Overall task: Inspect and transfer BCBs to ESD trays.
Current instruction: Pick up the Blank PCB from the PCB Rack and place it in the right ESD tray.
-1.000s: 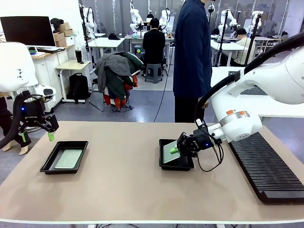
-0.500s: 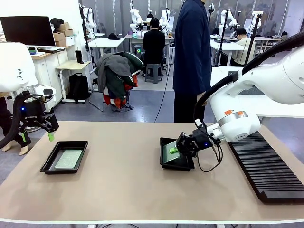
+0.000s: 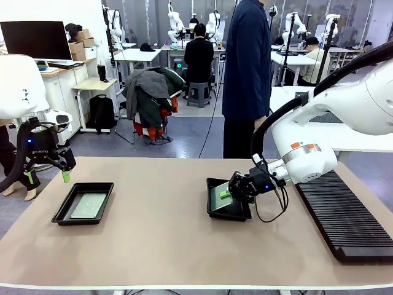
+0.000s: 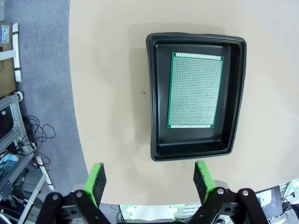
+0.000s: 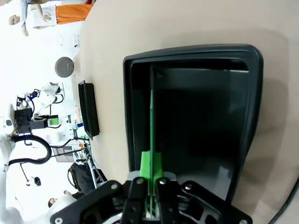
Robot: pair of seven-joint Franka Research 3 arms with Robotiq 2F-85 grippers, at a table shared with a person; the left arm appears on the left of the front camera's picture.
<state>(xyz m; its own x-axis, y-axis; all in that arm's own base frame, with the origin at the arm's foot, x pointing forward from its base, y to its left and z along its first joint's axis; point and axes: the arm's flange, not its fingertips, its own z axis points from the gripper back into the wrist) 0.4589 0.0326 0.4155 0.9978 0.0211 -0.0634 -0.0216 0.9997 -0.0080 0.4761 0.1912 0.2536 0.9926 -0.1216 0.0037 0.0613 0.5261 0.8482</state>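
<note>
The right end effector (image 3: 228, 193) is clamping its fingers fully together on the edge of a green circuit board (image 5: 152, 135); it is holding the board on edge over the right black tray (image 3: 216, 209), near one long wall, and whether the lower edge is touching the floor cannot be told. The left end effector (image 4: 149, 179) is hanging with its fingers spread wide and gripping nothing; it is hovering above the left black tray (image 4: 154, 93), where a second circuit board (image 4: 194, 91) is lying flat on the floor. Both trays are resting on the bench (image 3: 159, 233); the ribbed rack (image 3: 344, 212) is lying to the right. Judged risks: releasing the board while it is standing on edge is likely to leave it leaning on the wall or toppling face-down; pressing downward is risking flexing the thin board or shifting the light tray.
</note>
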